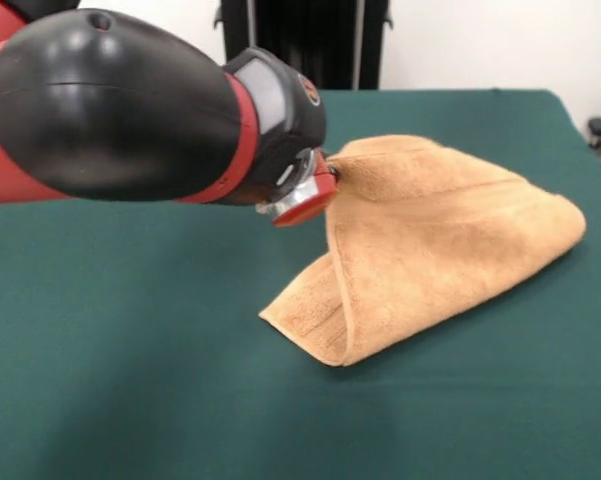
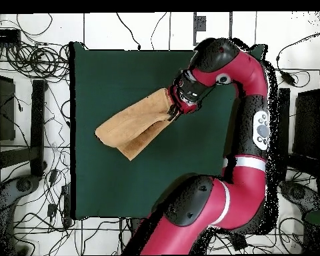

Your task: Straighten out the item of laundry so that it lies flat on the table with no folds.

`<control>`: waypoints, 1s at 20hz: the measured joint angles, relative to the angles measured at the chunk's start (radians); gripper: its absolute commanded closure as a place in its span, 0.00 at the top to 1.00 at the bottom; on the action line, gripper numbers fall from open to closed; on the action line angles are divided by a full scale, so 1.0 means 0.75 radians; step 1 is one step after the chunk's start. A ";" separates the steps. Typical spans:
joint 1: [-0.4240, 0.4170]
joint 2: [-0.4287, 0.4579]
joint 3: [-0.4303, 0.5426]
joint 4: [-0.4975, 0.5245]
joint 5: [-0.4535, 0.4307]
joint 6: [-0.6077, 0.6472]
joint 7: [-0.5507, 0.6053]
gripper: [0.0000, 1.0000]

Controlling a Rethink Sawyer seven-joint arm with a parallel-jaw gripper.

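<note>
Jaws of the red-and-black gripper [image 1: 332,175] pinch one corner of the soft, limp, folded orange-tan terry towel [image 1: 440,240], which should drape and drag easily.

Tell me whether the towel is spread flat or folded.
Folded. The towel is doubled over with a crease at its near edge, and one corner is lifted at the gripper.

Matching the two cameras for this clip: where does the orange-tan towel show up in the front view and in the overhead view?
Front view: the towel lies right of centre on the green table, folded, one corner lifted at the pincer.
Overhead view: the towel lies left of centre, stretching rightward up to the pincer.
Shared landmark: the pinched towel corner at the red-and-black wrist.
</note>
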 measured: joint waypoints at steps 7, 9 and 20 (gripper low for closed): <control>0.013 0.019 0.034 -0.121 -0.047 0.016 0.000 0.00; 0.019 0.017 0.034 -0.124 -0.047 -0.010 0.000 0.00; 0.023 -0.114 -0.024 0.109 -0.036 -0.136 0.000 0.00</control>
